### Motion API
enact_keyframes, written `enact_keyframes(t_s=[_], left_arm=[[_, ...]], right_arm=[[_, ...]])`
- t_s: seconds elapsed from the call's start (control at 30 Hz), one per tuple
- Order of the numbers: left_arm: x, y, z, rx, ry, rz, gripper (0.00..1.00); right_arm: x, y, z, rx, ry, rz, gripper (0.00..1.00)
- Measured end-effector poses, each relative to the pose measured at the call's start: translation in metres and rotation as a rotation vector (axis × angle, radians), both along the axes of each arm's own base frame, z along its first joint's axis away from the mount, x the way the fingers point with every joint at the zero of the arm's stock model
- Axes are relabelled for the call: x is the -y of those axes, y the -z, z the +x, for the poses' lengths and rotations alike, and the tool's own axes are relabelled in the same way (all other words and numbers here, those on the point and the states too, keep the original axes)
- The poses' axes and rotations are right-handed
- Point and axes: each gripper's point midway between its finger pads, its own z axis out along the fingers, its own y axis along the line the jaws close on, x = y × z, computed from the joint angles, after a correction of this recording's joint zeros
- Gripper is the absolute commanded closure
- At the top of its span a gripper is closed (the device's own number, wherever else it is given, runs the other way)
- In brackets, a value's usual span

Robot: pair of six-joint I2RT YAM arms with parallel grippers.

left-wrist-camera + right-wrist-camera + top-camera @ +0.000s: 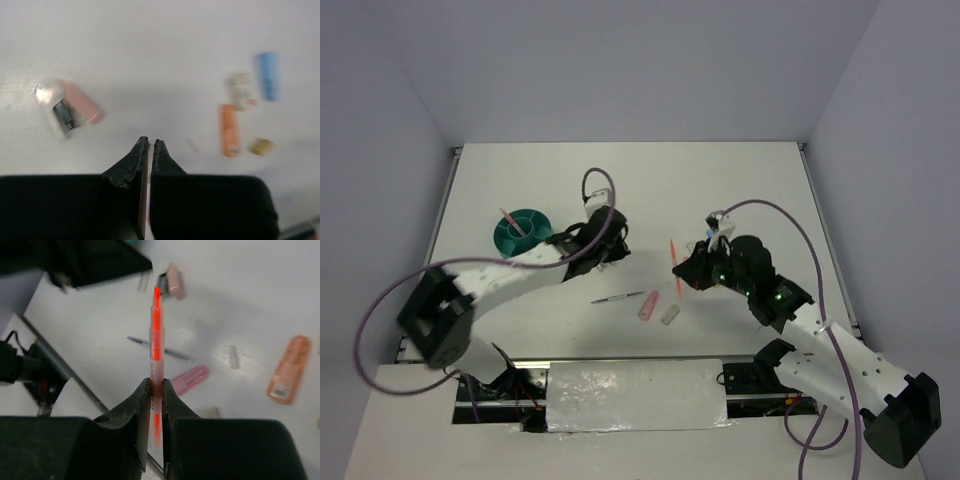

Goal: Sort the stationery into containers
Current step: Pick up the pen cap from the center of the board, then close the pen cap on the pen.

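Observation:
The round teal organiser [522, 232] stands left of centre with a pink pen [510, 222] leaning in it. My right gripper [156, 382] [682, 268] is shut on an orange pen [156, 335] [674, 255], held above the table near its middle. My left gripper [151, 141] [617, 258] hovers right of the organiser with its jaws nearly touching, and nothing is pinched at their tips. On the table lie a thin grey pen [620, 297], a pink eraser [648, 306] and a grey eraser [669, 314].
Under the left gripper lie a pink and silver piece [67, 107], a blue eraser [266, 75], a white eraser [241, 90], an orange piece [229, 129] and a tan eraser [262, 146]. An orange see-through case [288, 369] and a small grey clip [233, 356] lie below the right gripper.

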Motion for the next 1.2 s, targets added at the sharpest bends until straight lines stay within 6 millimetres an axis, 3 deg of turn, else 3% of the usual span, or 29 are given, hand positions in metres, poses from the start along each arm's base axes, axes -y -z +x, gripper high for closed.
enact_keyframes(t_s=[0.1, 0.2, 0.27, 0.33, 0.5, 0.8, 1.0, 1.2], left_arm=[[0.004, -0.092, -0.016, 0.27, 0.094, -0.243, 1.0], [-0.008, -0.17, -0.043, 0.526, 0.184, -0.435, 1.0], [-0.012, -0.202, -0.06, 0.64, 0.243, -0.519, 1.0], [-0.015, -0.221, -0.075, 0.726, 0.302, -0.577, 1.0], [-0.017, -0.219, -0.094, 0.77, 0.379, -0.598, 1.0], [-0.016, -0.225, -0.102, 0.799, 0.427, -0.599, 1.0], [-0.02, -0.227, -0.101, 0.818, 0.423, -0.58, 1.0], [-0.025, -0.233, -0.102, 0.839, 0.403, -0.578, 1.0]], right_arm=[[-0.028, 0.009, -0.024, -0.005, -0.076, 0.093, 1.0], [-0.055, -0.005, -0.039, 0.018, -0.148, 0.218, 1.0], [-0.069, -0.022, -0.044, 0.043, -0.18, 0.303, 1.0], [-0.082, -0.04, -0.048, 0.07, -0.214, 0.375, 1.0], [-0.106, -0.059, -0.058, 0.076, -0.278, 0.436, 1.0], [-0.129, -0.074, -0.067, 0.076, -0.34, 0.442, 1.0], [-0.135, -0.074, -0.077, 0.08, -0.364, 0.437, 1.0], [-0.133, -0.071, -0.072, 0.082, -0.328, 0.424, 1.0]])
